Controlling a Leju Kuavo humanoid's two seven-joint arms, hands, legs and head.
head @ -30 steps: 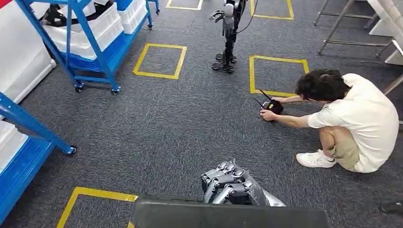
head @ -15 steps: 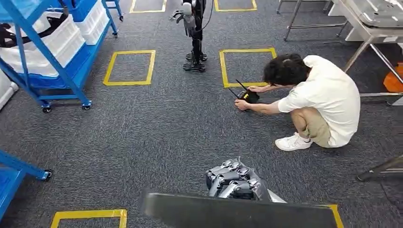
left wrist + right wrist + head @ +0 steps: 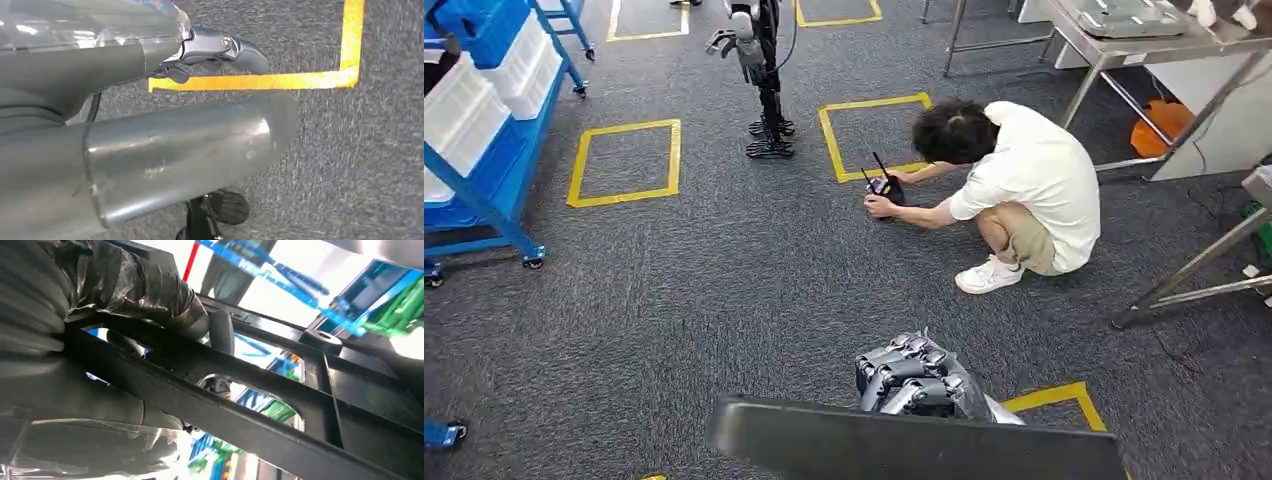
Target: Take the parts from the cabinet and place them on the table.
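Observation:
A long black frame part [image 3: 914, 450] lies across the bottom of the head view. My right hand [image 3: 914, 382] grips its far edge with its fingers curled over it. In the right wrist view the same hand [image 3: 150, 295] wraps a bar of the black part [image 3: 280, 425]. My left hand [image 3: 210, 47] hangs above the carpet, a finger stretched out with nothing in it. The blue cabinet [image 3: 479, 190] with white bins [image 3: 464, 100] stands at the far left. A metal table [image 3: 1144, 45] stands at the upper right.
A person [image 3: 1024, 190] crouches ahead on the grey carpet, holding a black remote [image 3: 884, 188]. Another robot [image 3: 759, 60] stands behind, between yellow tape squares [image 3: 624, 160]. A second table's slanted leg [image 3: 1194, 265] reaches in from the right. An orange object [image 3: 1159, 125] lies under the metal table.
The camera has turned to the right, so the cabinet, the person and the tape squares slid left and the metal table came into view. My right hand still holds the black part.

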